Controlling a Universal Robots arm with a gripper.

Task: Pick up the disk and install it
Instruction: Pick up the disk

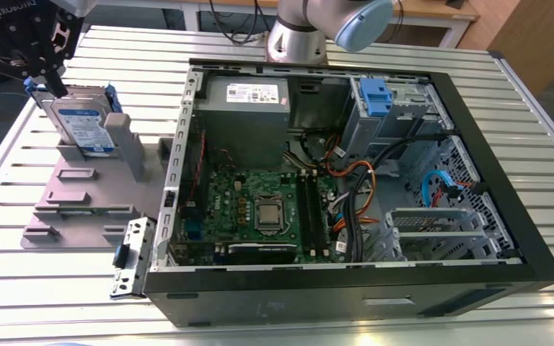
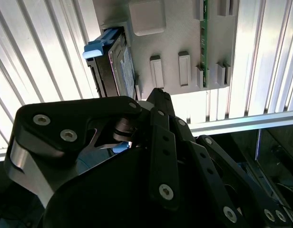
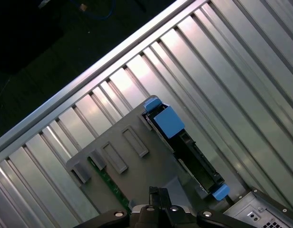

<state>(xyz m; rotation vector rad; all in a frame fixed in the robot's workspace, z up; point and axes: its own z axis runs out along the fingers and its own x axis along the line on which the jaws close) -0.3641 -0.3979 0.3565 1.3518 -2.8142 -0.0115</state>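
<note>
1. The gripper (image 1: 44,81) hangs just off the label side of the disk (image 1: 83,126). They do not touch, and the gripper is shut.
2. The disk stands on edge, its label showing and blue rails at both ends. It is seated in a grey holder (image 1: 75,194), against a grey post (image 1: 123,140).
3. The holder lies on the slatted table (image 1: 8,166) at the exterior view's left, just beside the open computer case (image 1: 354,299).
4. A blue clip (image 1: 378,97) sits in a metal bay at the case's far right.
5. Judgement: this is the pick-up step, with the disk not held and the install not begun. Freeing the disk calls for a straight upward pull, clear of the post.
</note>
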